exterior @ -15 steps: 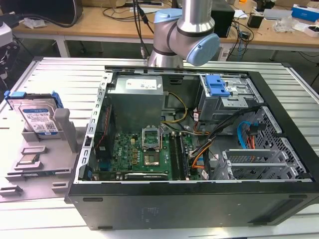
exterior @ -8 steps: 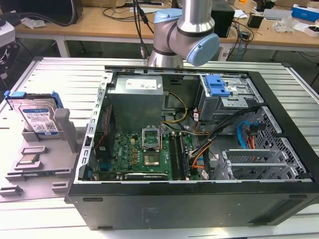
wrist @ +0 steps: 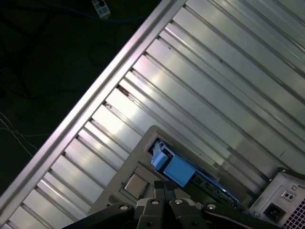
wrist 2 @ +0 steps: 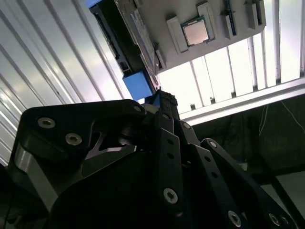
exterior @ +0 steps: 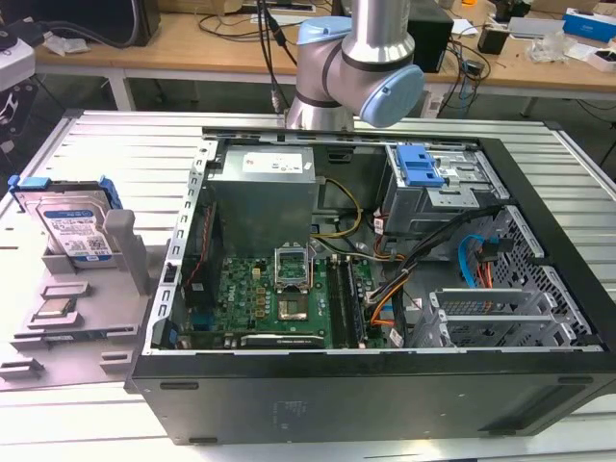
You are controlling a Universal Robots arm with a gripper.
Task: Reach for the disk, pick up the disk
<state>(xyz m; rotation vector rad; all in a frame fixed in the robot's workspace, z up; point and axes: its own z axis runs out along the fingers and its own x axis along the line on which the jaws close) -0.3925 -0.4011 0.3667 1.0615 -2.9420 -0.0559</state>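
reach for the disk: closed, empty pincer just short of it.
standing on edge in a grey holder on the table, ahead of the pincer; best opened wide, squared to its faces.

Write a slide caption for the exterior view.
Silver rectangular disk with blue bracket stands in grey holder beside open black computer case.

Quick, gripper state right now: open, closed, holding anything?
Gripper: jaws closed, holding nothing; the disk stands in its grey holder.
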